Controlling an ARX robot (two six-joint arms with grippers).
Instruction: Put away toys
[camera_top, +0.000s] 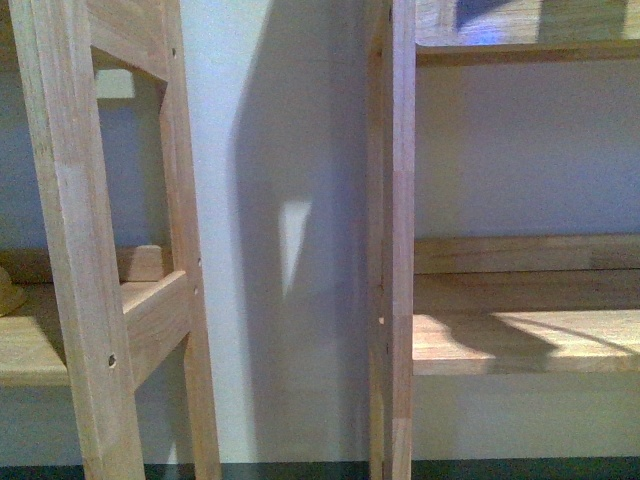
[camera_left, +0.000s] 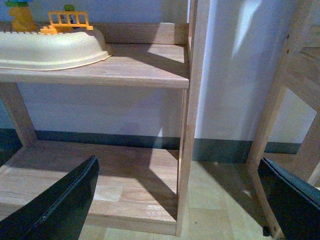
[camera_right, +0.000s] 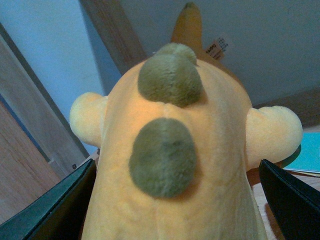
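Holding the plush toy (camera_right: 175, 165) between its two dark fingers (camera_right: 55, 210), the right claw (camera_right: 175, 220) had the soft orange body filling the gap, though the actual contact lay below the frame, so whether the fingers truly pinched the fabric could not be told. Two olive spots ran up the toy's back away from the claw, and a paper tag (camera_right: 217, 48) showed past its far end. The left claw (camera_left: 180, 200) stood wide and empty, with a low wooden shelf (camera_left: 120, 175) ahead of it and a cream tray (camera_left: 50, 47) on the board above. Doing the step well probably meant carrying the toy level toward a bare shelf board (camera_top: 520, 340), clearing the upright post (camera_top: 395, 250), and letting go only once the plump body rested on wood.
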